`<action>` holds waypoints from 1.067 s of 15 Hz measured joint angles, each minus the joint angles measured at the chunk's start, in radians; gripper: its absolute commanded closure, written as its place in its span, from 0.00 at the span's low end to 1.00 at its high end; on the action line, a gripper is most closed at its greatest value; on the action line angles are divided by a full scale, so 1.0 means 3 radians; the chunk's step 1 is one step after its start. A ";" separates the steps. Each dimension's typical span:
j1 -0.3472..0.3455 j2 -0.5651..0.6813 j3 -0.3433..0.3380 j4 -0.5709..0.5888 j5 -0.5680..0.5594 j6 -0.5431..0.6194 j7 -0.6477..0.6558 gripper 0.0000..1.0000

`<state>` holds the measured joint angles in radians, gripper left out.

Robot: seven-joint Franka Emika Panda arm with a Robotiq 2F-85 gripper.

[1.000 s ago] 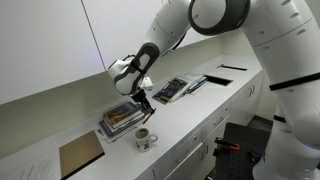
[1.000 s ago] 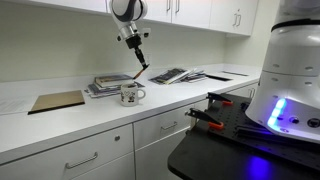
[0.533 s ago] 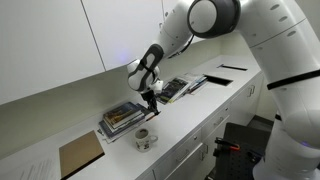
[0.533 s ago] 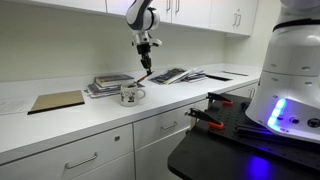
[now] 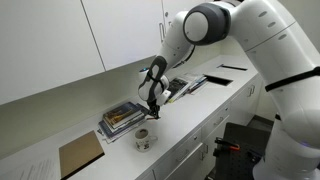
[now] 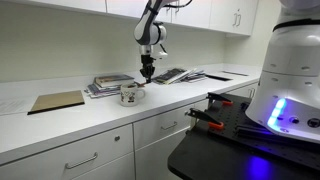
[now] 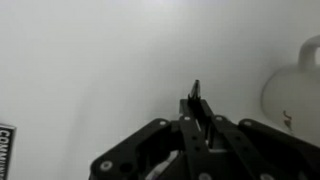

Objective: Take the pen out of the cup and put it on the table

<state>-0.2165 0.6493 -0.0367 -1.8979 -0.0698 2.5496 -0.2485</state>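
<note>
Moved since a second ago, the arm now stands more upright, and the fingers are no longer above the cup but beside it, on its handle side, pointing down at the white surface. The fingers are closed on the pen, which is out of the cup and sticks out below their tips. In the wrist view the dark pen shows over bare surface, with the cup at the edge. Whether the pen tip touches the surface, I cannot tell. Books lie behind the cup.
</note>
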 measured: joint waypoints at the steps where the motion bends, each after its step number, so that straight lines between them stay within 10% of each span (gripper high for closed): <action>1: 0.0026 0.0008 -0.0049 -0.0062 0.0000 0.0151 0.0154 0.97; 8: 0.0469 0.0042 -0.0539 -0.0513 -0.0012 0.0657 0.1172 0.96; 16: 0.0707 0.0048 -0.0687 -0.0652 -0.0051 0.0721 0.1384 0.24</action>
<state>-0.0044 0.6637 -0.2428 -2.0935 -0.0852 2.7659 0.1667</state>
